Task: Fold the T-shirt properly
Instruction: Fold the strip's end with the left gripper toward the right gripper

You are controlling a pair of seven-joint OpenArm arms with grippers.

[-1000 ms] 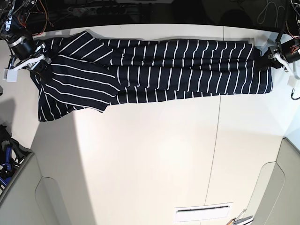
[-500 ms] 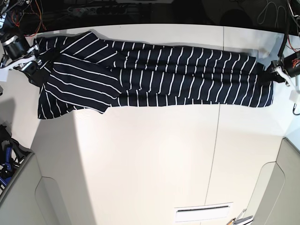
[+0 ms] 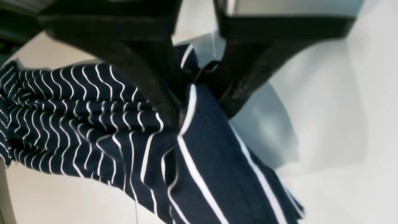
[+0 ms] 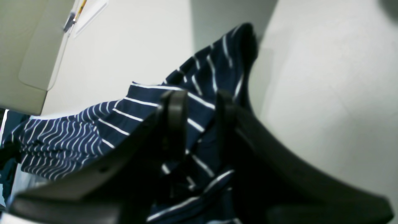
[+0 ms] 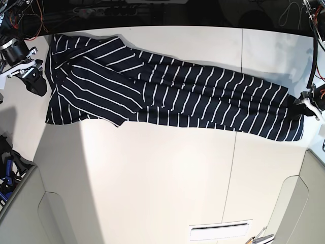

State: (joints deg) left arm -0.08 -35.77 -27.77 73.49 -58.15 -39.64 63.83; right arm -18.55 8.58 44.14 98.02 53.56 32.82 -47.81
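The T-shirt (image 5: pixel 193 96), dark navy with thin white stripes, lies stretched in a long band across the back of the white table (image 5: pixel 152 178), slanting toward the front at its right end. My left gripper (image 5: pixel 300 108) is shut on that right end; the left wrist view shows the fingers (image 3: pixel 161 77) pinching the T-shirt (image 3: pixel 93 124) at its hem. My right gripper (image 5: pixel 34 81) stands just off the shirt's left edge. In the right wrist view its jaws (image 4: pixel 199 99) are apart, with the T-shirt (image 4: pixel 202 77) lying beyond them.
Grey panels rise at the front left (image 5: pixel 30 213) and front right (image 5: pixel 304 203) corners. A white slotted plate (image 5: pixel 221 231) sits at the front edge. Cables and dark gear (image 5: pixel 101 10) line the back; blue items (image 5: pixel 5 173) sit at the left.
My right gripper opened and let go of the shirt's left edge. The left gripper pulled the right end toward the front, so the shirt now lies slanted.
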